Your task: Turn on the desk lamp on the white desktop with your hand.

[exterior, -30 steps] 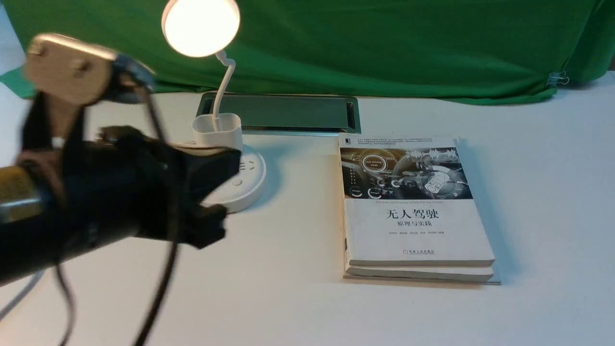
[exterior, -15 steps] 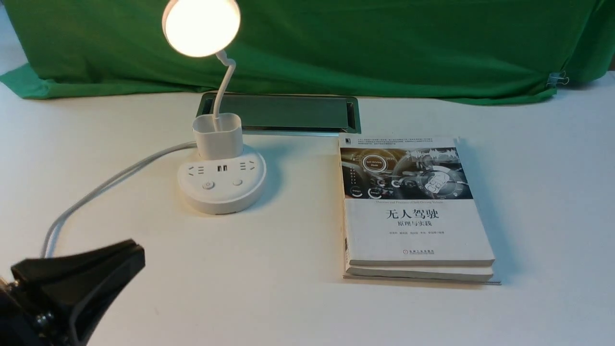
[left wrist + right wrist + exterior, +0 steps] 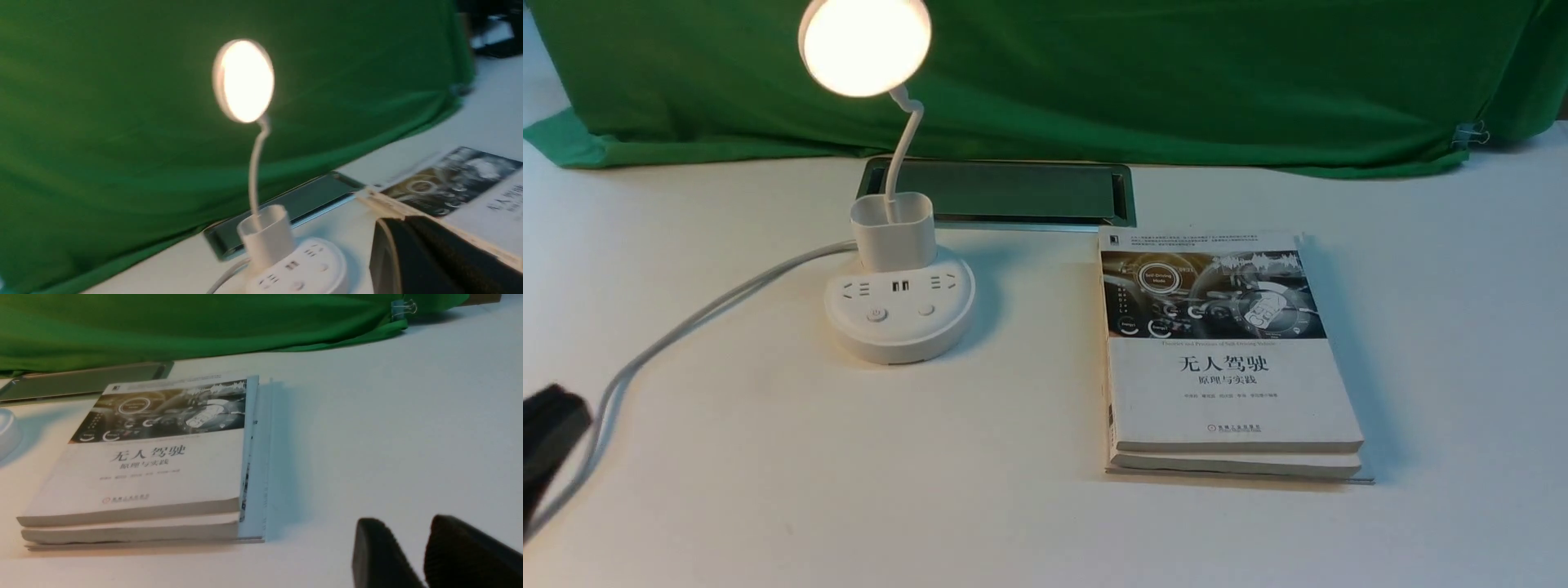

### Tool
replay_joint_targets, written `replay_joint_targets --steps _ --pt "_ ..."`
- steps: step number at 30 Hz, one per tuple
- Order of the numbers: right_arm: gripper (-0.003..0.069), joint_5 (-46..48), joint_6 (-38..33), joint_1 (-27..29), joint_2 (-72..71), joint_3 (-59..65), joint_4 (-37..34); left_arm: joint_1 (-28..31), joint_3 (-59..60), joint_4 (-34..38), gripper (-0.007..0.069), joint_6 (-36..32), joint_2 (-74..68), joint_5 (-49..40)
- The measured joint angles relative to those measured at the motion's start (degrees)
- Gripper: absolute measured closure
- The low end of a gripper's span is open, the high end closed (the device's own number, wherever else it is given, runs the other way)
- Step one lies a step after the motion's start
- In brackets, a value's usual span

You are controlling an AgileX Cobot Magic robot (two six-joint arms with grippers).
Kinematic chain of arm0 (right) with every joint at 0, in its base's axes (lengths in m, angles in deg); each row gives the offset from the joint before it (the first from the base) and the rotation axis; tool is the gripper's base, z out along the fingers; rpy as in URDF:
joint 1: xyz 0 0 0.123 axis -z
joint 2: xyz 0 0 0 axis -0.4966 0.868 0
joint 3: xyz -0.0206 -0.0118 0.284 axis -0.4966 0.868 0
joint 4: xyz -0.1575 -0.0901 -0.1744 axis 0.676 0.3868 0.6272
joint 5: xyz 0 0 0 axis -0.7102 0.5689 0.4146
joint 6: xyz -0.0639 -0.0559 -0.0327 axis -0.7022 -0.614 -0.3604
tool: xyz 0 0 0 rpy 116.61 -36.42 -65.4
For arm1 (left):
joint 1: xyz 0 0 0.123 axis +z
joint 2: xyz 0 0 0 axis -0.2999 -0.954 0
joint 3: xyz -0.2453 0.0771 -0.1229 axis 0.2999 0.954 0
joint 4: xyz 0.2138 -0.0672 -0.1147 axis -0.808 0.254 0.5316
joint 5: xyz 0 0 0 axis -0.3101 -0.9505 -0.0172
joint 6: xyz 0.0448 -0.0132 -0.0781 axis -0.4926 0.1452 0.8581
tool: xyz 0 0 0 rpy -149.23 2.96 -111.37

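Observation:
The desk lamp stands on the white desktop (image 3: 1013, 523) with its round head (image 3: 864, 45) glowing. Its rounded base (image 3: 898, 318) shows two buttons and sockets, and a grey cord (image 3: 686, 327) trails off to the left. My left gripper (image 3: 568, 416) shows only as a black tip at the front view's left edge, well apart from the base. In the left wrist view the lamp's lit head (image 3: 245, 79) and base (image 3: 302, 269) appear blurred, and the left gripper (image 3: 394, 222) has its jaws together on nothing. My right gripper (image 3: 402, 522) hovers over bare desktop, its fingers slightly parted and empty.
A stack of two books (image 3: 1225, 351) lies right of the lamp. A metal-framed cable slot (image 3: 1005, 192) sits behind the base. Green cloth (image 3: 1176, 82) hangs along the back, held by a clip (image 3: 1470, 135) at the far right.
My left arm has pulled back from over the lamp base toward the near left, almost leaving the front view. The lamp head glows in all three frames.

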Motion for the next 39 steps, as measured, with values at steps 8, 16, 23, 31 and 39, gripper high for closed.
replay_joint_targets --steps 8,16,23,31,39 --pt "0.0418 0.02 0.0 0.0 0.0 0.0 0.0 15.51 11.06 7.63 0.0603 -1.12 6.1 16.5" --pt "0.0418 -0.16 0.0 0.0 0.0 0.0 0.0 16.22 14.64 6.75 0.0603 10.38 6.35 2.4" --pt "0.0418 -0.16 0.0 0.0 0.0 0.0 0.0 15.77 14.68 10.54 0.0603 7.16 6.35 -5.07" --pt "0.0418 -0.16 0.0 0.0 0.0 0.0 0.0 15.77 14.68 10.88 0.0603 6.34 6.35 -5.07" --pt "0.0418 -0.16 0.0 0.0 0.0 0.0 0.0 15.77 14.68 10.88 0.0603 6.24 6.35 -5.07"
